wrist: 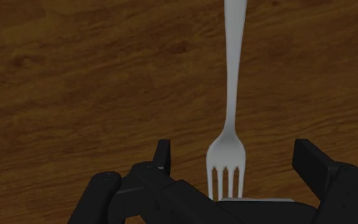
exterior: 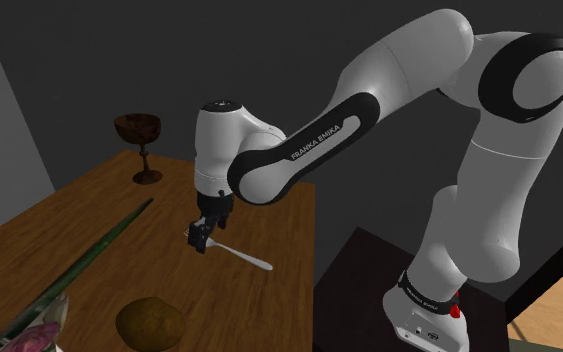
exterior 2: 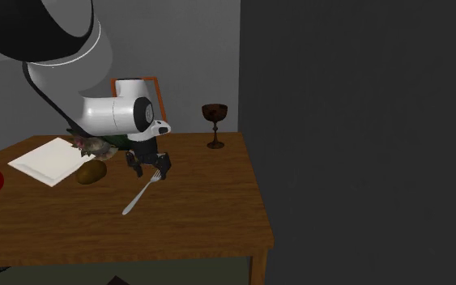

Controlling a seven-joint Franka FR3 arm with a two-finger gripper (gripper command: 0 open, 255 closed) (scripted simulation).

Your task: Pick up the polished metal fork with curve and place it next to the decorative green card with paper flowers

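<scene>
Shoulder view, read from its left edge to its right.

1. Card with paper flowers (exterior: 31, 335): lies at the near left corner of the worktop (exterior: 264, 315). A long green stalk (exterior: 109, 235) runs away from it across the wood; it seems to belong to the card, though I cannot make out the join.
2. Round brown lump (exterior: 151, 325): rests on the worktop just beside the card, on the side nearer me.
3. Dark goblet (exterior: 139, 140): stands upright at the far edge, well apart from everything else.
4. My jaws: they hang low over the middle of the worktop, pointing down, and are spread.
5. Fork (exterior: 241, 255): pale metal, lying flat on the wood, well apart from the card. Its tines sit under my jaws and its handle runs off toward this view's right.
6. My stand (exterior: 369, 275): a dark box off the worktop's right edge.

Wrist view: the fork's head lies between my two fingers (wrist: 162, 156), with a gap of bare wood on either side. Neither finger touches it. The handle extends straight away from me.
</scene>
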